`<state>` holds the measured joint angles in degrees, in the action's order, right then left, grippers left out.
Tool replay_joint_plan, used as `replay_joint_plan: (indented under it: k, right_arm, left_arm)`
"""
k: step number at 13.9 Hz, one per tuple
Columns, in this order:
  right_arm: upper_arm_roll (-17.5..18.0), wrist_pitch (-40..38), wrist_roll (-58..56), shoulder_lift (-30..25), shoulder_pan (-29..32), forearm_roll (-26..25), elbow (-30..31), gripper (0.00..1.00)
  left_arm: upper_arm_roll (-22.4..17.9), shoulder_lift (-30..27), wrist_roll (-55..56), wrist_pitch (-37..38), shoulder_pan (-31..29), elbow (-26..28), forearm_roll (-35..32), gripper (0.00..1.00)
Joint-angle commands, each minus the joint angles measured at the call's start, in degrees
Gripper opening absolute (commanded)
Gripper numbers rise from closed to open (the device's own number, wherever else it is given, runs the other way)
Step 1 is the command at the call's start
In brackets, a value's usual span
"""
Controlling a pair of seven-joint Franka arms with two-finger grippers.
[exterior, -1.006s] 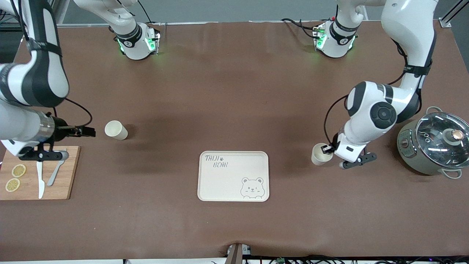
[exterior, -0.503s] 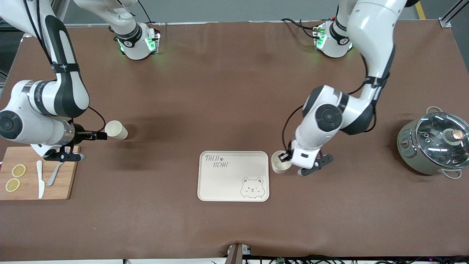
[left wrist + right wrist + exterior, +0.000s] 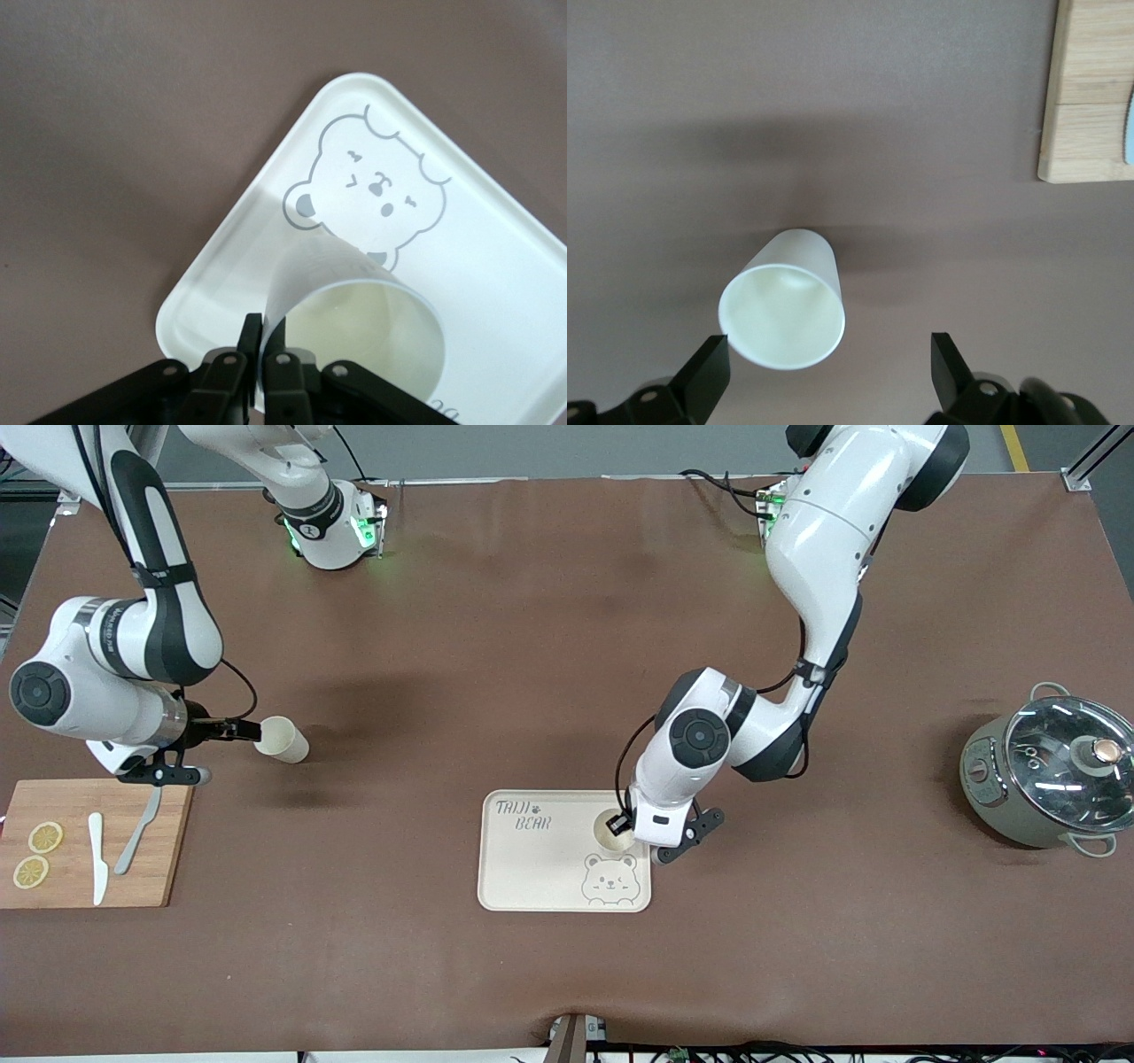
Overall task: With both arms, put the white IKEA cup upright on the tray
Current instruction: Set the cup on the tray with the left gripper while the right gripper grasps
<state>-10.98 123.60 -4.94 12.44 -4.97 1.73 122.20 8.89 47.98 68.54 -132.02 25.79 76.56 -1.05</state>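
Left hand (image 3: 623,823) pinches cup (image 3: 611,825) over tray (image 3: 532,868)

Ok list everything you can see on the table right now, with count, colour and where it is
Cups: 2, white; one standing upright near the cutting board, one held over the tray.
Tray: 1, cream, mid-table.
Cutting board: 1, wooden, at the right arm's end.
Lemon slices: 2, yellow, on the board.
Knife: 1, white, on the board.
Utensil: 1, grey, on the board.
Pot: 1, grey-green, glass lid, at the left arm's end.
Left gripper: shut on the cup's rim.
Right gripper: open, at the standing cup's mouth.
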Motion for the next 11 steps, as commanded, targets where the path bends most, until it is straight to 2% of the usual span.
replay_joint_plan:
  k: [1,2,4,5,6,11]
  right_arm:
    - [-0.09,10.04,-1.12,-2.07,0.14,0.73,8.04,0.85]
    - [-0.09,12.6,-1.12,-1.9,0.14,0.9,9.28,0.71]
    - [-0.09,15.95,-1.12,-1.63,0.14,1.43,10.6,0.4]
    - [-0.01,17.27,-1.12,-1.28,0.14,1.87,11.3,0.18]
    - [-0.01,17.98,-1.12,-1.1,0.05,2.48,11.74,0.0]
    - [0.26,17.9,-0.33,-0.93,-1.7,4.94,11.05,0.0]
  left_arm:
    - [-0.62,0.37,1.59,0.19,0.49,-1.67,-0.27,0.67]
    - [-0.71,-0.07,1.77,0.19,0.49,-1.76,-0.53,1.0]
    - [-0.71,-2.61,1.6,0.62,-0.38,-1.85,-0.45,1.0]
    - [-0.71,-4.71,1.59,1.32,-0.74,-1.85,-0.36,1.0]
    - [-0.63,-6.65,1.68,3.24,-2.31,-1.85,0.08,1.0]
    - [-0.62,-16.85,-1.38,14.75,-8.73,-1.24,-0.62,1.0]
